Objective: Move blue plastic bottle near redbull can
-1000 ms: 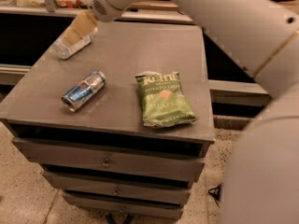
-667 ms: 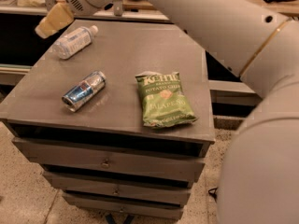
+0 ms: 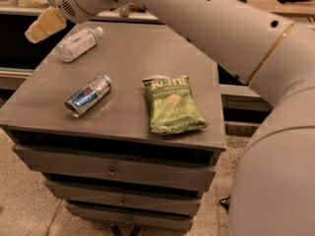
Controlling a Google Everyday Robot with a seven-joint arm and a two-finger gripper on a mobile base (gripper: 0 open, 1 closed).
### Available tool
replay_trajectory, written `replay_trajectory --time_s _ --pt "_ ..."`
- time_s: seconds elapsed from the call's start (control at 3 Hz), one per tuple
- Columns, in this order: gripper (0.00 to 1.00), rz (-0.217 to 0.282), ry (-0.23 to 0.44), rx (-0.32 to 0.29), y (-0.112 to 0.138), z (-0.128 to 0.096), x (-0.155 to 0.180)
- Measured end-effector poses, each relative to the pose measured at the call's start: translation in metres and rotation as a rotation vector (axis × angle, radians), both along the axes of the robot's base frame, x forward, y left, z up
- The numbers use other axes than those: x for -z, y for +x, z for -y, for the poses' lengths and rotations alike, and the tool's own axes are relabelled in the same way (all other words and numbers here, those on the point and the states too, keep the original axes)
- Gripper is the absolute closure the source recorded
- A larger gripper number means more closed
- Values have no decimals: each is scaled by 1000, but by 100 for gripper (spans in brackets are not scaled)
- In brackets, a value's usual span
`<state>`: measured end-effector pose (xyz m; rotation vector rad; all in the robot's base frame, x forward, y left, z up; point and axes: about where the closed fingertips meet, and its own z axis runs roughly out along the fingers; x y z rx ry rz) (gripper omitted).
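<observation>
In the camera view, a grey tabletop (image 3: 142,45) sits on a stack of drawers (image 3: 113,170). The blue plastic bottle (image 3: 76,44) lies on its side near the far left corner of the tabletop. Its white cap points to the right. The redbull can (image 3: 88,96) lies on its side near the left edge, closer to the front. It is apart from the bottle, with bare table between them. A green bag of jalapeño chips (image 3: 172,104) lies flat near the front right corner. The big white arm (image 3: 197,18) reaches across the top. The gripper (image 3: 43,26) hangs just past the far left corner, near the bottle but not touching it. I cannot tell how far open it is.
</observation>
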<state>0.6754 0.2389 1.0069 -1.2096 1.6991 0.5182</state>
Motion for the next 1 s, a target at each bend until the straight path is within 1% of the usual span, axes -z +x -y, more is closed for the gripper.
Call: replay_trajectory --time_s 0.33,0.67,1.0 --pt "0 4 -20 38 6 8 3" --pt "0 30 -35 109 38 48 7" --pt "0 35 -53 190 61 86 22"
